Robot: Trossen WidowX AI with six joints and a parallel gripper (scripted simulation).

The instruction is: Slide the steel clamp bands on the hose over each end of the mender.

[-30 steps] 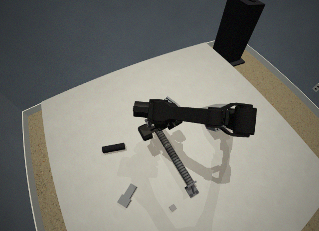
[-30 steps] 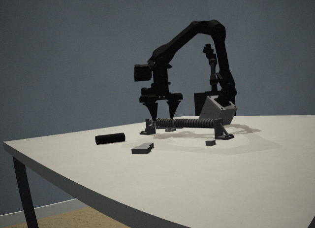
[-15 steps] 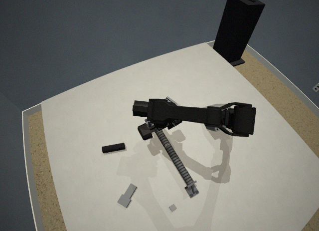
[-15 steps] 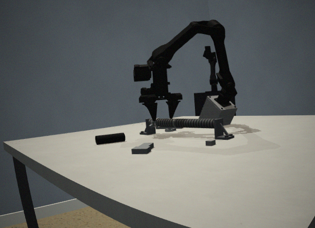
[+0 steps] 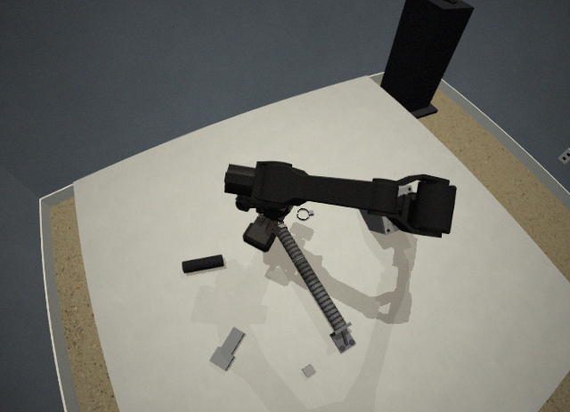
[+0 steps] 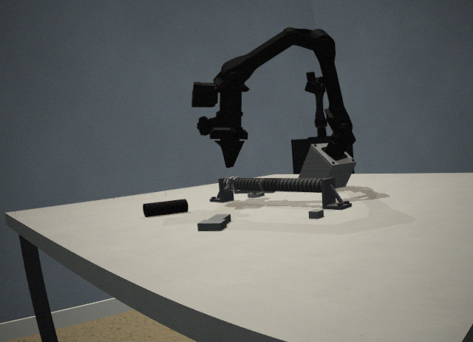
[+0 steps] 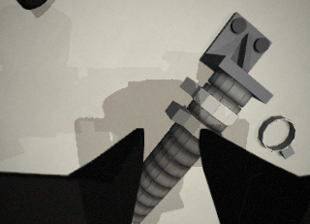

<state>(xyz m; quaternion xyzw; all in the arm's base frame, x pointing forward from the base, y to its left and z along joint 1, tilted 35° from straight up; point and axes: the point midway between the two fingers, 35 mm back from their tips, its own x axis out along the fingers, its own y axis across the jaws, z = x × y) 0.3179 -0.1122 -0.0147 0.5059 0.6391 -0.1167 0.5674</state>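
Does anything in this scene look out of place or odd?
Yes. Both steel clamp bands sit bunched at one end of the ribbed grey hose, beside its end bracket. A loose metal ring lies on the table nearby.

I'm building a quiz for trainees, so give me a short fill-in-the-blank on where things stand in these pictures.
1. The gripper hangs ____ the ribbed hose, touching nothing.
2. Both steel clamp bands sit bunched near one ____ of the hose.
3. A loose ring lies on the table ____ the hose, not around it.
4. The black cylinder lies on its ____, apart from the hose.

Missing words: above; end; beside; side
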